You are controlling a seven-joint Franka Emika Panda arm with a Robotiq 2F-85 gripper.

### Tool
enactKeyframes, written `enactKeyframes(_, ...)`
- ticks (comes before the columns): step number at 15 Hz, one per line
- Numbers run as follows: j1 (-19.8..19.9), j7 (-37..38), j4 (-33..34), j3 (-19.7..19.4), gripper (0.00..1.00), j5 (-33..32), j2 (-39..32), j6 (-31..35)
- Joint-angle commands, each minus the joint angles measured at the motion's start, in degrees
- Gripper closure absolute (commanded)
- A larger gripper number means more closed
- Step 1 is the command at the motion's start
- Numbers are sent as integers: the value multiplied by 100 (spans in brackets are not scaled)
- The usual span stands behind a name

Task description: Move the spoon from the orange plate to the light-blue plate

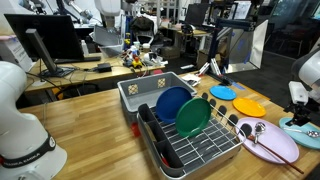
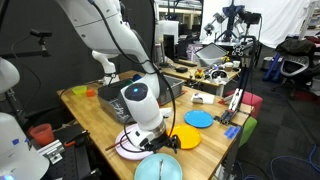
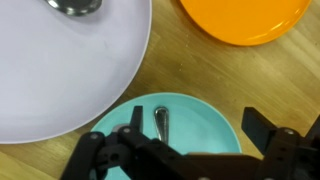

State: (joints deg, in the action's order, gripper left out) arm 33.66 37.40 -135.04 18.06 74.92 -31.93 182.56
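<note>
In the wrist view the small dark spoon (image 3: 161,122) lies on the light-blue plate (image 3: 205,125), its handle pointing toward the camera. My gripper (image 3: 194,125) is open just above that plate. The spoon is between the fingers, close to one of them and not gripped. The orange plate (image 3: 245,20) is bare in what shows of it. In both exterior views the gripper (image 1: 299,116) (image 2: 150,143) hangs over the light-blue plate (image 1: 303,130) (image 2: 158,168), beside the orange plate (image 1: 248,106) (image 2: 184,138).
A pale lilac plate (image 3: 60,70) (image 1: 272,143) with a shiny silver spoon (image 1: 254,130) lies next to the light-blue one. A small brighter-blue plate (image 1: 222,92) lies beyond the orange one. A dish rack (image 1: 190,140) holds upright dark-blue and green plates.
</note>
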Motion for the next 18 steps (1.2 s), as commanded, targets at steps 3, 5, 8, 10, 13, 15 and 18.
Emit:
enactKeyframes(3,0,-174,-73,188,0,2,232,4)
enactKeyframes(5,17,-213,-120,190,0,3,263,4)
enactKeyframes(8,36,-244,-136,190,0,2,263,4)
enactKeyframes(10,36,-245,-137,190,0,2,263,4)
enactKeyframes(13,36,-246,-137,190,0,2,263,4)
enactKeyframes(15,36,-247,-137,190,0,2,263,4)
enactKeyframes(18,36,-247,-137,190,0,2,263,4)
